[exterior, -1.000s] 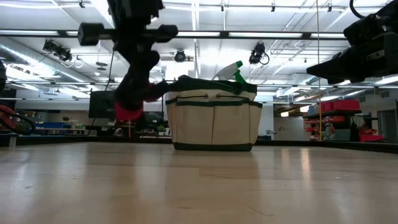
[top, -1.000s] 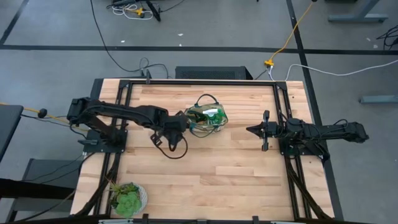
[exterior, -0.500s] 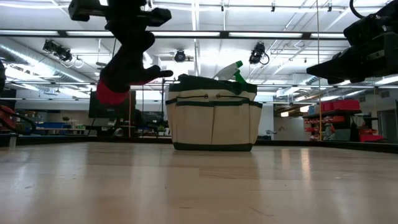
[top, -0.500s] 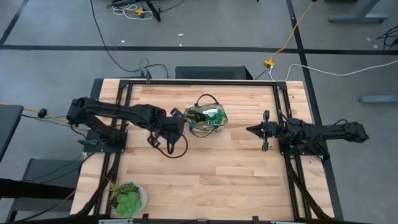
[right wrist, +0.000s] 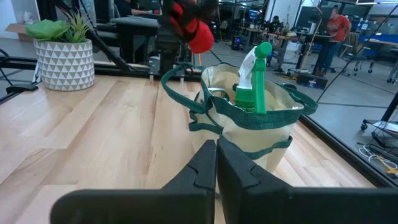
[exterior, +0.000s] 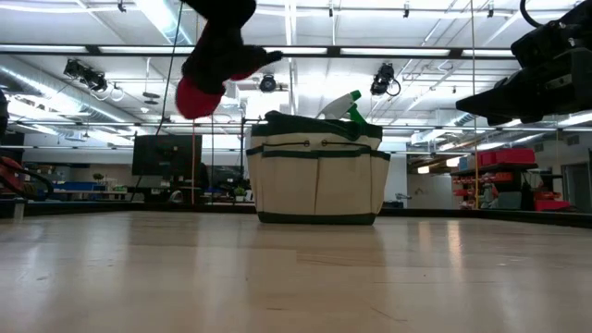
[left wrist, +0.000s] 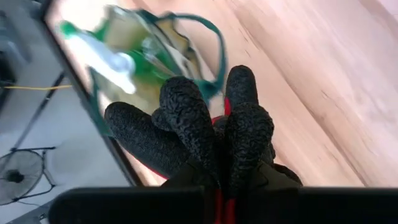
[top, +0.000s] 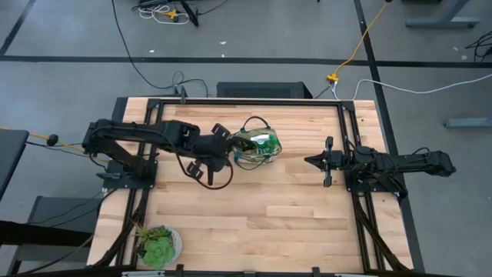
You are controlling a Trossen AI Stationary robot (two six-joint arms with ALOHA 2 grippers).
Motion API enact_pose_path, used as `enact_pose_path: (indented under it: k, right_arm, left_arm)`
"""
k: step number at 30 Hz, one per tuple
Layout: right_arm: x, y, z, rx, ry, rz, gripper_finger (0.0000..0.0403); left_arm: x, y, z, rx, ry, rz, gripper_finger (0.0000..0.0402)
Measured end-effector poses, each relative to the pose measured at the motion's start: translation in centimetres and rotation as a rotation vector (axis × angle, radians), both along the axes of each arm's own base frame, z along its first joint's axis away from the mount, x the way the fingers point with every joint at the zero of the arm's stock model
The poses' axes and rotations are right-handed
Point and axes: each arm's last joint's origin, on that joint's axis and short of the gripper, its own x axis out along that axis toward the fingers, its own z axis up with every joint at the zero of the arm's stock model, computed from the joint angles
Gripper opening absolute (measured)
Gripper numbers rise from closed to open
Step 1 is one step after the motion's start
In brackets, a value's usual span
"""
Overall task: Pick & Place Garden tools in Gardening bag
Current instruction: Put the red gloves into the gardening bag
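My left fingers (top: 224, 148) are clamped on the gloves (top: 219, 132), lifted just beside the bag (top: 257, 146) on the bench (top: 261, 223); the right fingers (top: 314, 161) wait pressed together, well apart. From the low view the gloves (exterior: 217, 60) hang above the rim of the bag (exterior: 317, 176), off to one side, so I'd carry across before lowering. The left wrist view shows the bag's mouth (left wrist: 155, 56) ahead, bottle (left wrist: 99, 53) already inside; I'd aim for the free gap. The right wrist view shows a loop handle (right wrist: 186, 93) draping outward; I'd avoid snagging it.
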Motion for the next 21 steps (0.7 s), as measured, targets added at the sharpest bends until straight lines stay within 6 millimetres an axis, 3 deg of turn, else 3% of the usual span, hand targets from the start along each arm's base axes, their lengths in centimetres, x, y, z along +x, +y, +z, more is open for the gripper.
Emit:
enact_pose_path:
  k: [10, 21]
  right_arm:
    - [0.0, 0.0, 0.0, 0.000, 0.000, 0.000, 0.0016]
    - [0.0, 0.0, 0.0, 0.000, 0.000, 0.000, 0.0016]
  left_arm:
    - [0.4, 1.3, 4.4, -0.026, -0.206, 0.032, 0.0019]
    - [1.6, 4.6, 6.5, -0.145, -0.417, 0.025, 0.0019]
